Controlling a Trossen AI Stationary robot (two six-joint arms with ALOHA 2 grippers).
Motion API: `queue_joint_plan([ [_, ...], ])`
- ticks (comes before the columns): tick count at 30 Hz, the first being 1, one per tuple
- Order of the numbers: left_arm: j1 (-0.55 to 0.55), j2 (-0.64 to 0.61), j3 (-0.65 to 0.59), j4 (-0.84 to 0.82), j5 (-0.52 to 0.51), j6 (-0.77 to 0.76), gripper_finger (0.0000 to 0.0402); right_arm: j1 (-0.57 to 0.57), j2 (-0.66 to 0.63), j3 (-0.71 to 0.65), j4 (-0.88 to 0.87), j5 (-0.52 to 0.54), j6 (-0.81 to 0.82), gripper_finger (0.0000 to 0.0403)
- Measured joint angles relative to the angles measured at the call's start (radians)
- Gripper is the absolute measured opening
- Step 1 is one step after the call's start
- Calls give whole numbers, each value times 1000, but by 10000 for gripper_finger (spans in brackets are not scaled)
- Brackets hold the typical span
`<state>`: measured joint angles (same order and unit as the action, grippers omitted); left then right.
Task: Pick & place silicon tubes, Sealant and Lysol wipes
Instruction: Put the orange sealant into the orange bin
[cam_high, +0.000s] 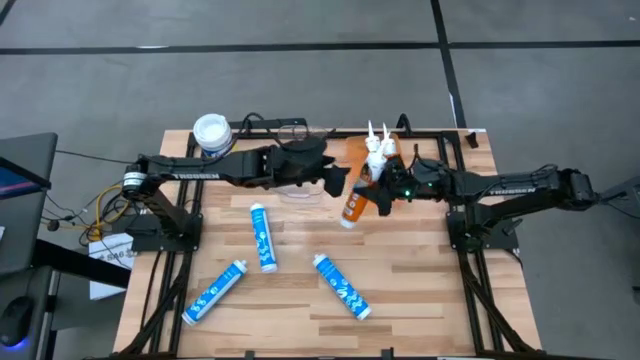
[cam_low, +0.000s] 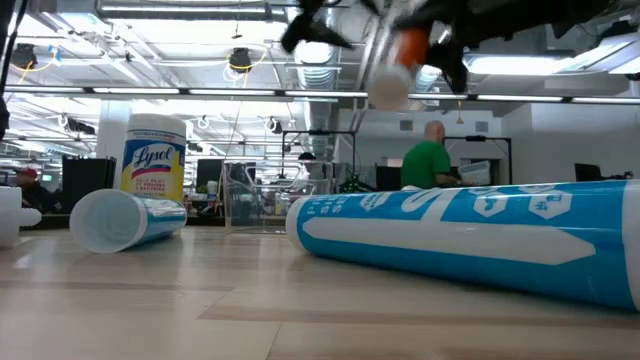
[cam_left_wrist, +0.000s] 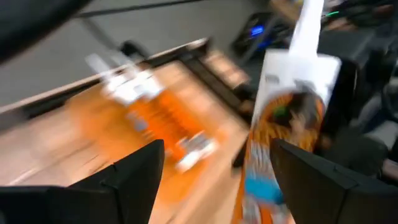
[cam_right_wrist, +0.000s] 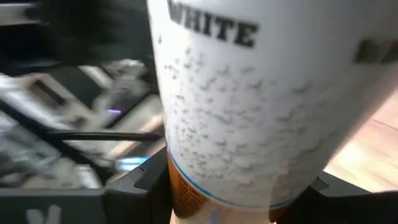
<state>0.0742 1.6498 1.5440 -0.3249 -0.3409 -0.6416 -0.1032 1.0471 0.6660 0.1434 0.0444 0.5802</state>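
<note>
1 orange sealant tube (cam_high: 355, 203) (tilted), clamped between right jaws

In the left wrist view the orange tubes (cam_left_wrist: 149, 118) smear into blur. The held tube (cam_right_wrist: 249, 106) overfills the right wrist view, both ends cut off. The blue tube (cam_low: 480, 235) runs off the low view's right edge.

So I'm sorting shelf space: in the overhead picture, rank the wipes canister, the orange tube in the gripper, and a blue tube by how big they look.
1. Blue tube and orange tube, held tilted by the right gripper: alike in length, so no ranking.
2. Wipes canister: smallest, but seen at a slant, its lid and part of its side showing.
</note>
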Motion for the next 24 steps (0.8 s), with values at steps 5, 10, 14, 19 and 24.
queue_joint_plan([
  [5, -8, -5, 0, -251, -92, -144, 284, -125, -6, 6, -162, 13, 35, 187],
  [10, -21, 10, 0, -415, -162, -265, 284, -242, 33, 86, -339, 7, -9, 187],
  [14, -36, 28, 0, -461, -190, -311, 284, -308, 96, 182, -428, 7, -80, 187],
  [19, -49, 54, 0, -471, -202, -340, 284, -341, 225, 266, -495, 7, -146, 189],
  [24, -67, 67, 0, -517, -204, -382, 284, -366, 314, 287, -509, 7, -171, 190],
])
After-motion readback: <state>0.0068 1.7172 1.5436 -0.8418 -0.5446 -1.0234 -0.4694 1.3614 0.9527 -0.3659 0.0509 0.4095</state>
